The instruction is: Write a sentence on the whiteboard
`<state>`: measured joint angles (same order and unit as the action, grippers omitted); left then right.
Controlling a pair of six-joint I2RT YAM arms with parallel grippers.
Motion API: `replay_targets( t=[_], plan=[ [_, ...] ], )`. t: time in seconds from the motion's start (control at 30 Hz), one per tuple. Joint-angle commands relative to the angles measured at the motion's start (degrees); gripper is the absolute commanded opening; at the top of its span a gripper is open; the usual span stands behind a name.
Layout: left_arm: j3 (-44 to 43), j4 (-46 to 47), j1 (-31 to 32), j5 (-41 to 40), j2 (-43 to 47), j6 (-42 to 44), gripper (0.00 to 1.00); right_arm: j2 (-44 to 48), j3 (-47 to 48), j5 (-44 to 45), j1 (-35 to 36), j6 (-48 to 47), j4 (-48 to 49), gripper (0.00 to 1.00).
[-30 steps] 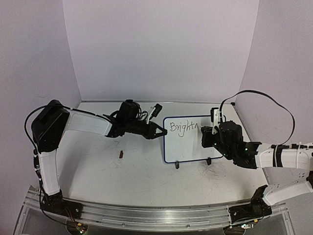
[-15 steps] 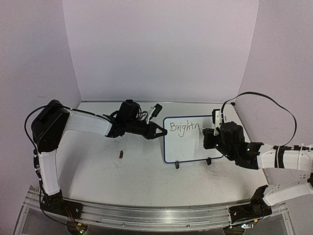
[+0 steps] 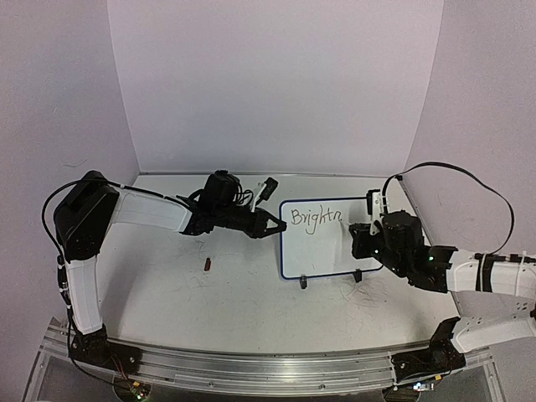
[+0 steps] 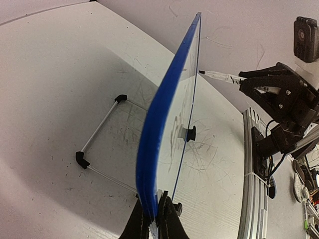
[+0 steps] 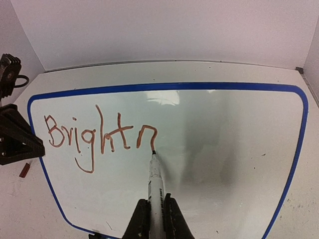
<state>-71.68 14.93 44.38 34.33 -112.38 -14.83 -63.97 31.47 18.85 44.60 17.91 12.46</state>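
The whiteboard (image 3: 322, 251), white with a blue frame, stands on the table at centre right. The sentence (image 3: 316, 219) on it reads "Brightn" in dark marker strokes. My left gripper (image 3: 272, 227) is shut on the board's left edge; in the left wrist view (image 4: 155, 209) its fingers pinch the blue frame (image 4: 164, 114). My right gripper (image 3: 358, 239) is shut on a white marker (image 5: 156, 184). The marker's tip touches the board (image 5: 224, 149) at the foot of the last "n" of the letters (image 5: 99, 134). The right gripper in its own view (image 5: 152, 203) grips the marker's barrel.
A small red cap (image 3: 207, 265) lies on the table left of the board. The board's black feet (image 3: 303, 282) rest on the tabletop, and a wire stand (image 4: 99, 134) sits behind it. Faint grey scribbles mark the table. Walls close off the back and sides.
My right gripper has moved a little to the right with the marker, and the letter "n" still shows after "Bright". The left arm has not moved.
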Motion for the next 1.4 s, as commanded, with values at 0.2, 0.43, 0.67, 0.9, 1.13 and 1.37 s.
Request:
replay_targets(
  t=[0.2, 0.43, 0.67, 0.9, 1.13, 1.37],
  plan=[
    [0.2, -6.2, 0.7, -6.1, -1.7, 2.5, 0.0, -1.0, 2.2, 1.1, -0.9, -0.1, 2.9, 0.0],
    [0.0, -6.3, 0.6, -6.0, -1.6, 2.6, 0.0, -0.9, 2.6, 1.4, -1.1, -0.6, 4.1, 0.0],
    [0.0, -6.3, 0.6, -6.1, -1.6, 2.6, 0.0, 0.2, 1.9, 1.7, -1.3, -0.6, 4.1, 0.0],
    [0.2, -6.3, 0.6, -6.3, -1.2, 2.6, 0.0, -2.1, 2.2, 1.9, -1.8, -0.5, 4.9, 0.0],
    [0.2, -6.4, 0.6, -6.3, -1.0, 2.6, 0.0, -2.8, 1.9, 2.6, -2.2, -0.1, 4.9, 0.0],
    [0.5, -6.4, 0.6, -6.4, -0.9, 2.7, 0.0, -0.7, 0.8, 5.4, -2.2, 1.1, 3.7, 0.0]
  ],
)
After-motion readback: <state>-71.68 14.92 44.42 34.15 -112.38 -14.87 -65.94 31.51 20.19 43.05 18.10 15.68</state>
